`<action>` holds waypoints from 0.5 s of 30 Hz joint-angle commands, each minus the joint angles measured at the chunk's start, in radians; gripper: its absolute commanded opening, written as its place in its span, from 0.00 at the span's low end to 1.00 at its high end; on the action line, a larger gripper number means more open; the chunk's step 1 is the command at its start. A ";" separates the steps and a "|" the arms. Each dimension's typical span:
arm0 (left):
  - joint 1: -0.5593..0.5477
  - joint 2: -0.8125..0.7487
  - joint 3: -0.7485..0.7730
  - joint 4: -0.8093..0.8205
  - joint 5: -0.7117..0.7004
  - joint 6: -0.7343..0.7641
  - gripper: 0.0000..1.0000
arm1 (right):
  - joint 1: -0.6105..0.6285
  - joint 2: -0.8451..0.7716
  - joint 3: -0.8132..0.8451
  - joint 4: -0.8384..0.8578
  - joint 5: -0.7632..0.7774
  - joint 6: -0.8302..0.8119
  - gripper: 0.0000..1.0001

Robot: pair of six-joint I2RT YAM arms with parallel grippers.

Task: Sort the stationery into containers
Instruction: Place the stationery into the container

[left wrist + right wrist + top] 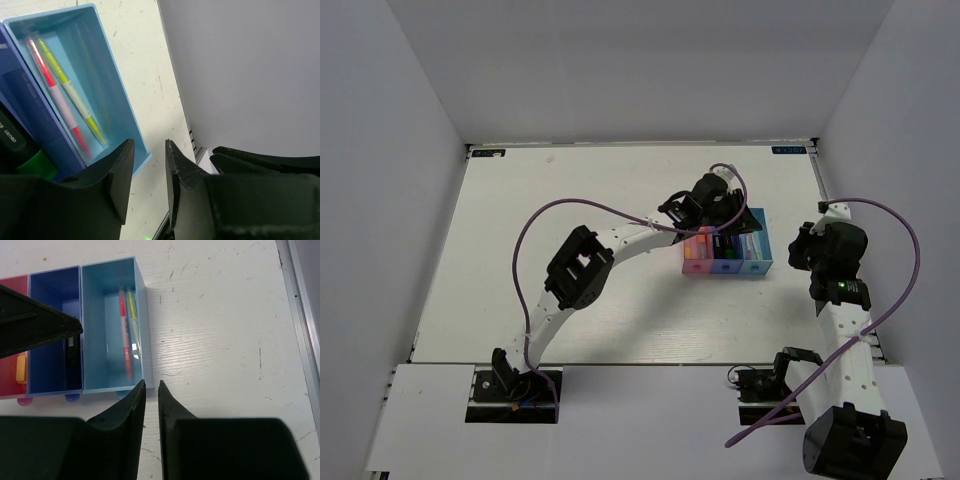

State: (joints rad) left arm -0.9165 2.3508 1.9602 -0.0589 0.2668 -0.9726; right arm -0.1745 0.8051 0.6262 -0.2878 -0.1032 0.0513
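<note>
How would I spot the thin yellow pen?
Find the three-bin tray on the table. Its light blue bin, at one end, holds two thin pens side by side. The yellow pen lies nearer the bin's outer wall; its neighbour is pink.

At the left edge of the left wrist view, a dark marker (12, 137) in the dark blue bin (35, 107) carries small white lettering, too small to read surely. Nothing else is legible.

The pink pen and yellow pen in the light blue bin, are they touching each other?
Cannot tell. In the right wrist view the pink pen and yellow pen lie side by side in the light blue bin, too close to show contact or gap.
</note>
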 commanded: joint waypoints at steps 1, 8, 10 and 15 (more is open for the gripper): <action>0.010 0.011 0.055 -0.028 -0.017 0.006 0.42 | -0.011 0.002 0.012 0.026 -0.023 0.012 0.20; 0.007 -0.013 0.063 -0.045 -0.018 0.028 0.37 | -0.022 0.008 0.012 0.029 -0.030 0.010 0.23; 0.008 -0.033 0.059 -0.058 -0.009 0.069 0.24 | -0.023 0.005 0.009 0.029 -0.033 0.012 0.34; 0.001 -0.232 -0.022 -0.275 -0.069 0.221 0.14 | -0.039 -0.009 0.009 0.016 -0.157 -0.034 0.80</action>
State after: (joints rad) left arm -0.9119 2.3344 1.9751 -0.1932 0.2459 -0.8680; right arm -0.2001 0.8108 0.6262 -0.2893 -0.1692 0.0437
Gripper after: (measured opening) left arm 0.138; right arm 0.772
